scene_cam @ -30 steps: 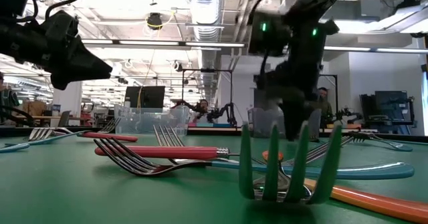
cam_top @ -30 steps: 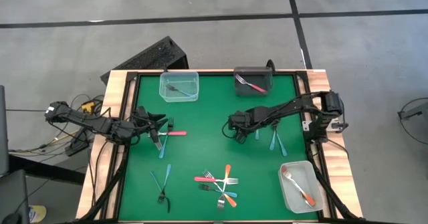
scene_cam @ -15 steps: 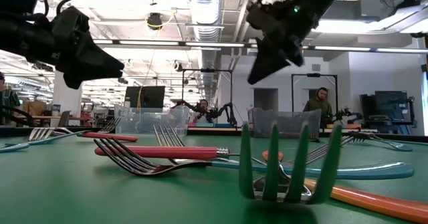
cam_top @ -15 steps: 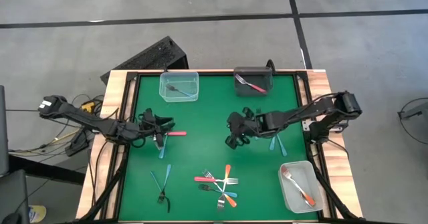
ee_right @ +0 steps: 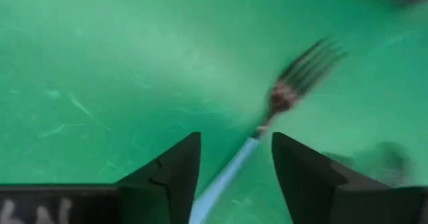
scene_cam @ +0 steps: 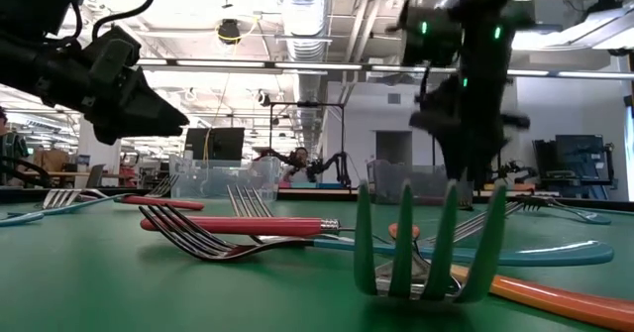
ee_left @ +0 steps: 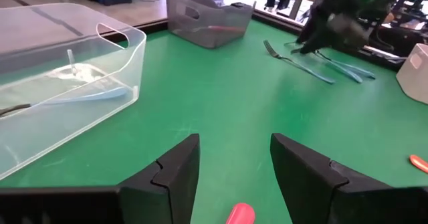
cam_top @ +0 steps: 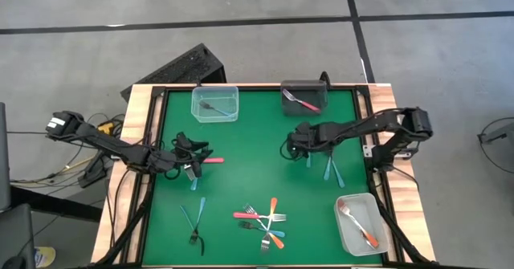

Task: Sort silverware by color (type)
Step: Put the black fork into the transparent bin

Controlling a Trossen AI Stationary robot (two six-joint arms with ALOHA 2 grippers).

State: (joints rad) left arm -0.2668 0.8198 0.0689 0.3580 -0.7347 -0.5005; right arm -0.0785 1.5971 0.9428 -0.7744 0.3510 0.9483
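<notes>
My right gripper (cam_top: 295, 144) (ee_right: 234, 164) hovers open at the table's right middle, by two blue forks (cam_top: 309, 158) (cam_top: 329, 169). One blue fork (ee_right: 294, 83) lies flat on the green mat, its handle running between the open fingers; no touch shows. My left gripper (cam_top: 194, 152) (ee_left: 234, 164) stands open at the left middle. The end of a red fork's handle (ee_left: 239, 214) shows between its fingers, untouched. That red fork (cam_top: 210, 160) lies flat beside a blue fork (cam_top: 193, 177).
A clear tub (cam_top: 215, 103) at the far left holds a blue fork, a dark tub (cam_top: 303, 98) at the far middle a red one, a clear tub (cam_top: 359, 221) at the near right an orange one. Mixed forks (cam_top: 265, 221) lie piled at the near middle, two blue forks (cam_top: 193, 221) at the near left.
My right gripper first dipped toward the table's near edge, then went toward the far right, and now stands over one blue fork. No fork has shifted.
</notes>
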